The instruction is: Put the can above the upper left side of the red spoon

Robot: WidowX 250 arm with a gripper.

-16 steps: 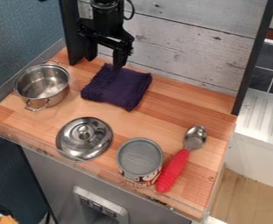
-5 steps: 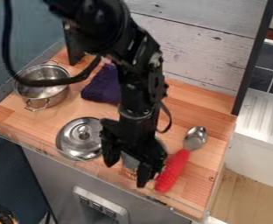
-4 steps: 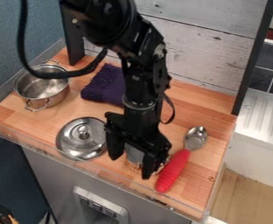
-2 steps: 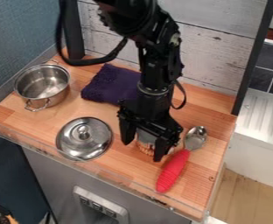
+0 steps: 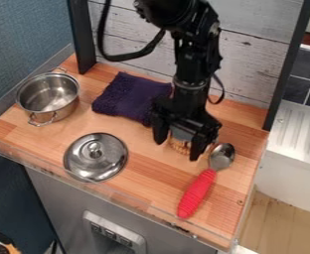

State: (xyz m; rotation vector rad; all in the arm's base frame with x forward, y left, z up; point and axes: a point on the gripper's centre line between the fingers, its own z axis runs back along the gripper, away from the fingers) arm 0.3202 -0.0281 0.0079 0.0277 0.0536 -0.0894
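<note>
The black two-finger gripper clamps a grey-topped cylindrical can between the purple cloth and red-handled metal spoon, inward from the wooden tabletop's back edge. A domed steel lid lies nearer the front; whitewashed planks stand behind.

Your spoon is red and silver, the counter under it striped orange-brown, the cloth dark purple.

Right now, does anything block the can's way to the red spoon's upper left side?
Nothing visible does: the can, between the jaws, is at the upper left of the spoon; the lid lies away to the left.
</note>
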